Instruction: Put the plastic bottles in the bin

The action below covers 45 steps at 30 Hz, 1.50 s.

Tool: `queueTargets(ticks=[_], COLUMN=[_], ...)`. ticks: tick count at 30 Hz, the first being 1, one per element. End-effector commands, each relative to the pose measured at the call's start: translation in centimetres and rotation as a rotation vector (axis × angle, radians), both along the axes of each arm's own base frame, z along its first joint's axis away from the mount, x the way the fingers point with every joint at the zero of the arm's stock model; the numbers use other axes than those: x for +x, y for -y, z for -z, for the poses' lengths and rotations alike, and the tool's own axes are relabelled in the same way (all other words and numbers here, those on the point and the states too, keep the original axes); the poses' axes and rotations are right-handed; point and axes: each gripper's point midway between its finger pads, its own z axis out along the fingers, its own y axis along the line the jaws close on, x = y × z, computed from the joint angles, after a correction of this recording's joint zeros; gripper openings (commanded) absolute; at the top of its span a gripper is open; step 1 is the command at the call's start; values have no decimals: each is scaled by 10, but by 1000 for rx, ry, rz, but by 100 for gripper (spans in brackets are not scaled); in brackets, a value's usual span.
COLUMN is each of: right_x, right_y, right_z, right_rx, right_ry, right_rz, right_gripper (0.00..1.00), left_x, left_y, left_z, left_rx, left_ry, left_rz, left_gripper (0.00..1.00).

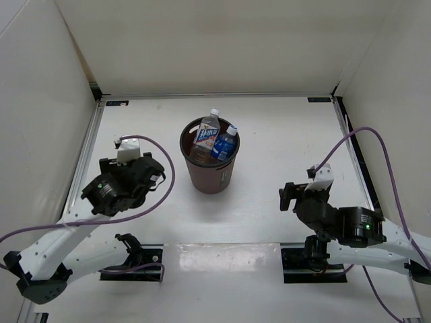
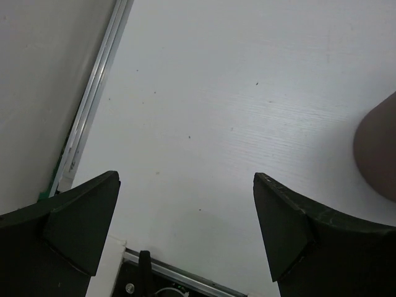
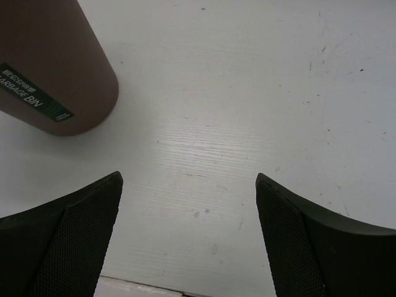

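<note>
The dark brown bin (image 1: 210, 173) stands at the table's centre. Two plastic bottles stick up out of it: a clear one with a white cap (image 1: 207, 134) and one with a blue label (image 1: 224, 145). Anything lower in the bin is hidden, and no bottle lies on the table. My left gripper (image 1: 149, 176) is open and empty, left of the bin; its wrist view (image 2: 185, 229) shows bare table and the bin's side (image 2: 378, 148). My right gripper (image 1: 291, 196) is open and empty, right of the bin; its wrist view (image 3: 189, 229) shows the bin's wall (image 3: 55, 68).
White walls enclose the table on the left, back and right. A metal rail (image 1: 86, 161) runs along the left edge and also shows in the left wrist view (image 2: 93, 105). Purple cables loop beside both arms. The arm base plates (image 1: 135, 259) sit at the near edge.
</note>
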Motion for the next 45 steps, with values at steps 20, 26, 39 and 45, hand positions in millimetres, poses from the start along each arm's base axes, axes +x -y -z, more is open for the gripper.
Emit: queueTargets(ticks=[20,26,39,45], right_x=[1,1,3,1], right_y=[0,-5,-3,-12], right_z=[-13,-13,-11,-10], right_rx=[58,41,25,21], right_ry=[23,19,14,9], right_rz=[-5,-9,10,-21], right_gripper=[90,90,90,90], left_x=[-34,-39,-23,-17], left_y=[-81,-79,-65,-55], left_z=[-15,-8,7,20], left_rx=[-52,-108,-10,-72], left_ry=[272,278,184,204], left_rz=[-321,-273,-300,-246], left_gripper=[100,100,100,100])
